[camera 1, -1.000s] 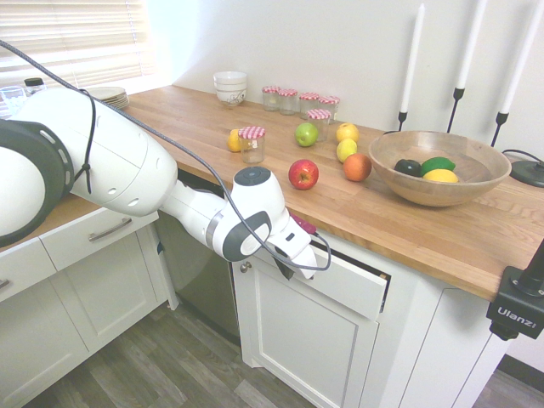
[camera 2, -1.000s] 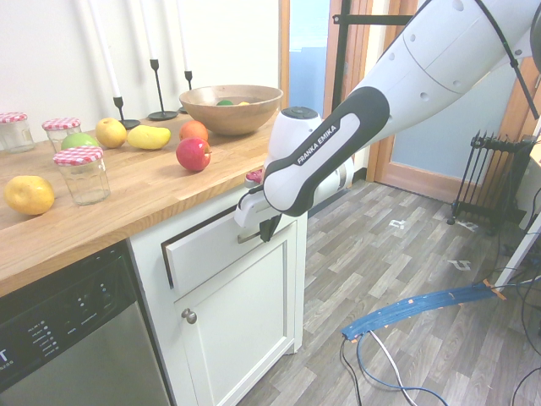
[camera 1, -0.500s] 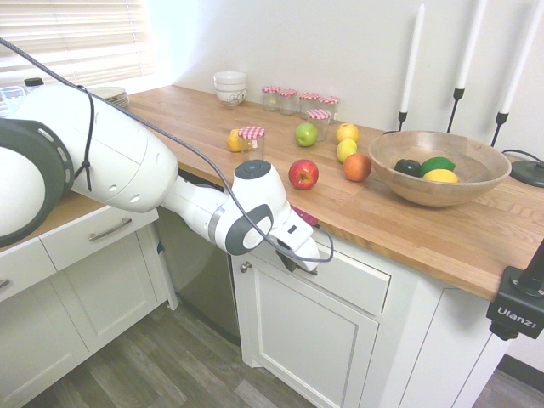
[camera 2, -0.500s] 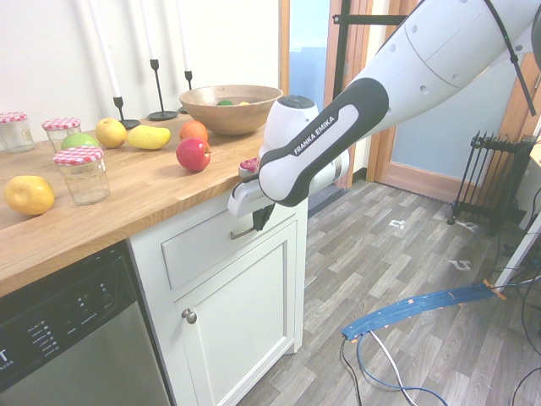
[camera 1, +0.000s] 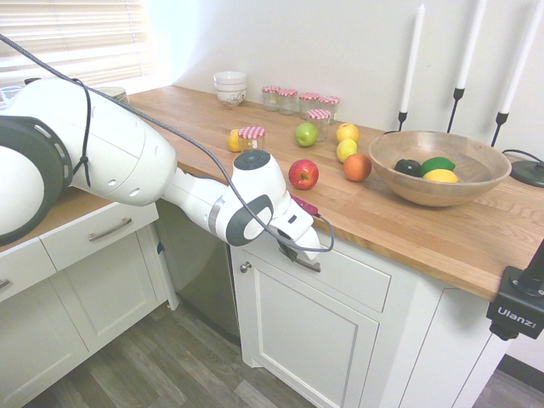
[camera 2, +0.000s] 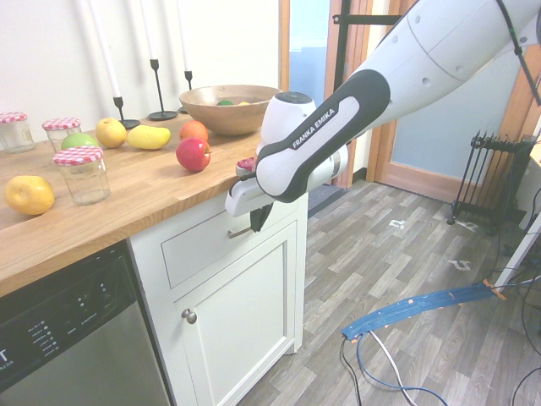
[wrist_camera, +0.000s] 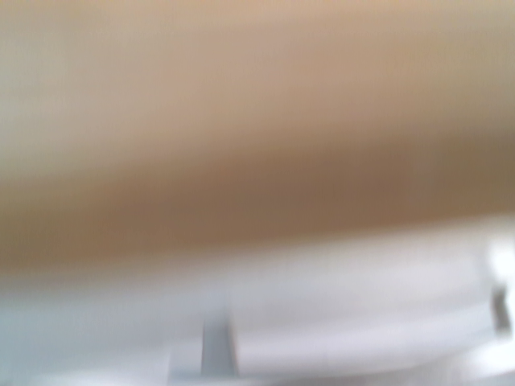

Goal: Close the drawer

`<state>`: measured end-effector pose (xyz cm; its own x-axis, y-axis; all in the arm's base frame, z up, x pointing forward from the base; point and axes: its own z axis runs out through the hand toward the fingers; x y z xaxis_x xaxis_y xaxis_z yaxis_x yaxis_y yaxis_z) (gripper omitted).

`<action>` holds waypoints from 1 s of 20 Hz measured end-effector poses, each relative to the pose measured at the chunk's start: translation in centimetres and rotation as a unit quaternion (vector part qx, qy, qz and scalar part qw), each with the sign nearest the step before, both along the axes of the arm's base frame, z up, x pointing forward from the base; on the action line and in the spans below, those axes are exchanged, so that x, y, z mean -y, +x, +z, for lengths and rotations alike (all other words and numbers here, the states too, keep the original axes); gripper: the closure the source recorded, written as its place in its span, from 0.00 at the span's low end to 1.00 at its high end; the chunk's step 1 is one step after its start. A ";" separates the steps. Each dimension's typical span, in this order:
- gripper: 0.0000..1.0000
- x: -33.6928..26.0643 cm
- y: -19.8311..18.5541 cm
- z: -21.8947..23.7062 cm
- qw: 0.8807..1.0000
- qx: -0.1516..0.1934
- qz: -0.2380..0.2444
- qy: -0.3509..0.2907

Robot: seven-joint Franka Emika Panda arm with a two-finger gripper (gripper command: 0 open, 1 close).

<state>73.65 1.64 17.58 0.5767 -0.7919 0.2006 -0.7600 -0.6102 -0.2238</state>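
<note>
the drawer point(camera 1: 353, 279) sits flush in the white cabinet under the wooden countertop point(camera 1: 399, 229), its front at 4 o'clock from the gripper point(camera 1: 290, 253) in the first exterior view. the jaws are clenched together, beside the curved handle point(camera 2: 239, 233); whether they touch it, i cannot tell. from the gripper in that same first exterior view, the cabinet door point(camera 1: 308, 336) lies at 6 o'clock, and its round knob point(camera 1: 246, 267) at 9 o'clock. up on the countertop, the red apple point(camera 1: 303, 174) is at 12 o'clock, the orange point(camera 1: 358, 167) at 1 o'clock, the wooden bowl point(camera 1: 416, 189) of fruit at 2 o'clock. the wrist view is badly blurred.
</note>
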 end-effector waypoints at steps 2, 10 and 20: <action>1.00 -0.3 -1.6 0.6 0.999 -0.047 0.005 0.005; 1.00 0.2 -10.2 5.8 0.992 -0.127 0.018 0.004; 0.00 -1.3 -23.3 12.3 0.990 -0.137 0.031 0.003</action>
<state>50.30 2.95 29.93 0.6569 -0.7535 0.0252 -0.7533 -0.6574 -0.0191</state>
